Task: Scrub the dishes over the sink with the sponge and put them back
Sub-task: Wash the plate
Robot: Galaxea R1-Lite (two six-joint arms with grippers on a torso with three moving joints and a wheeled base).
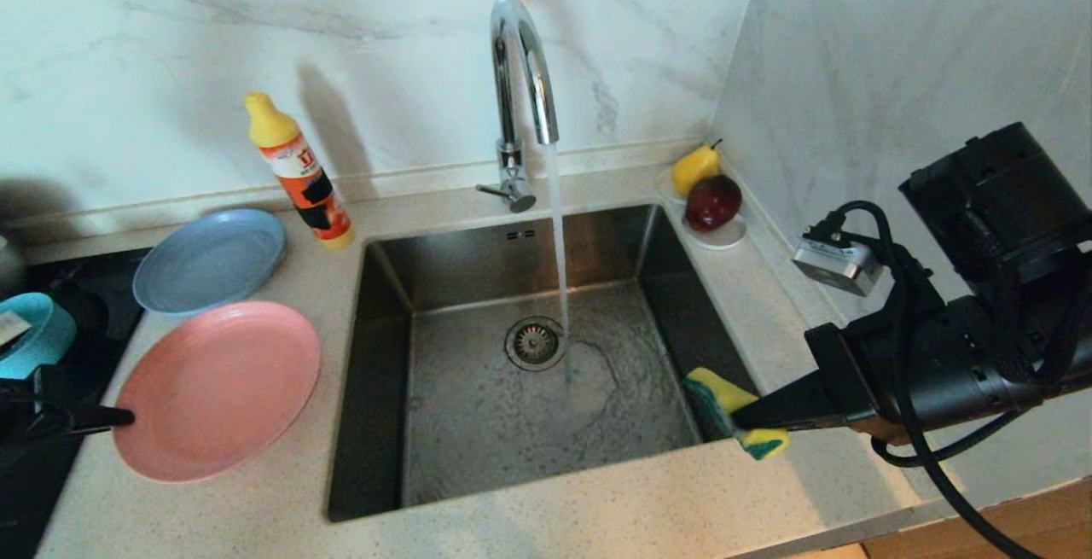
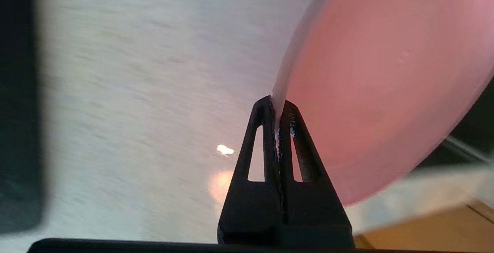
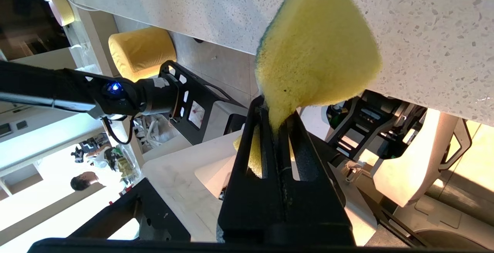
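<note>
At the counter's [image 1: 256, 508] left side the pink plate [image 1: 217, 388] is pinched by its rim in the clenched fingers [image 2: 287, 129] of the left gripper [image 1: 119, 416]; in the left wrist view the rim is seen wedged between the two pads. Over by the sink's [image 1: 384, 303] right edge the sponge [image 1: 729, 410] is gripped by the right gripper [image 1: 751, 418], fingers clamped on it, yellow side w/ green backing. Step judged: plate grasped, not yet over the basin. Next move calls for the plate to be lifted and carried across under the running tap [image 1: 520, 72], then met by the sponge. Blue plate [image 1: 209, 260] and teal bowl [image 1: 34, 333] are left waiting at left. Speckled pale counter, marble-look walls, soap bottle [image 1: 299, 171], fruit [image 1: 708, 192] on a saucer in the corner
</note>
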